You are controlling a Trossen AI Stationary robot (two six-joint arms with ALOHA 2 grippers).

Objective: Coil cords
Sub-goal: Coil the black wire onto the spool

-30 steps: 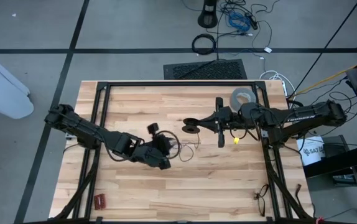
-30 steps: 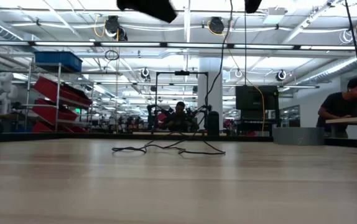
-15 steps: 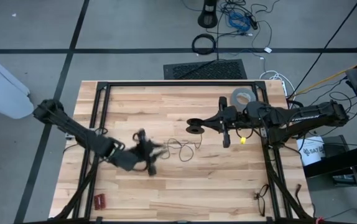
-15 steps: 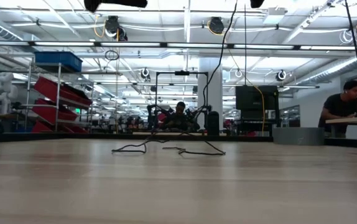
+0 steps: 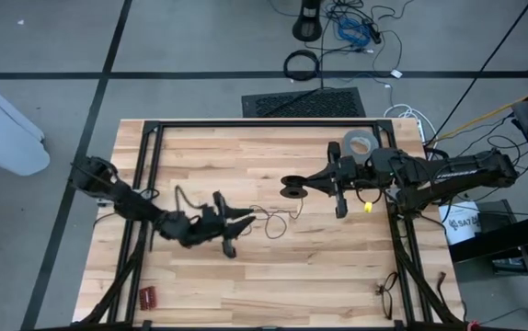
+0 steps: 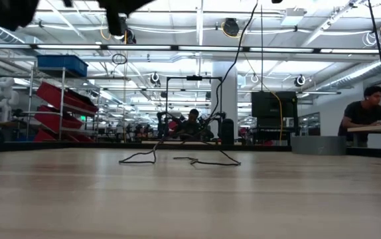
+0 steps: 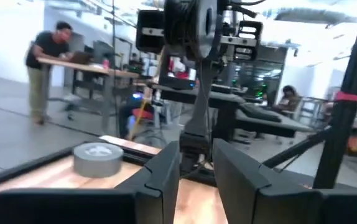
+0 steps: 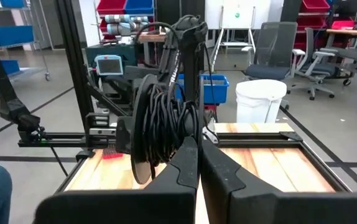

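- The light wooden counter has two dark arms over it.
- The left claw is closest to the front edge. Its fingers are a little way apart. I cannot see anything between them.
- A moment ago this claw swung off to the side. Now it has come back, and it points at the loose wire again.
- The long, very thin black wire lies on the counter just past the left claw, near the middle. It is a loose squiggle, not a neat ring.
- From low down, one bit of the wire has been tugged up into a small hump. Another bit goes up, I think to the spool.
- Farther back, the right claw is pressed together on a round black spool with cord wound on it. It has slid a tiny bit toward its own side.
- So some cord is wound up, but a lot is left to do.
- The grey tape roll sits at the far edge, out of the way.
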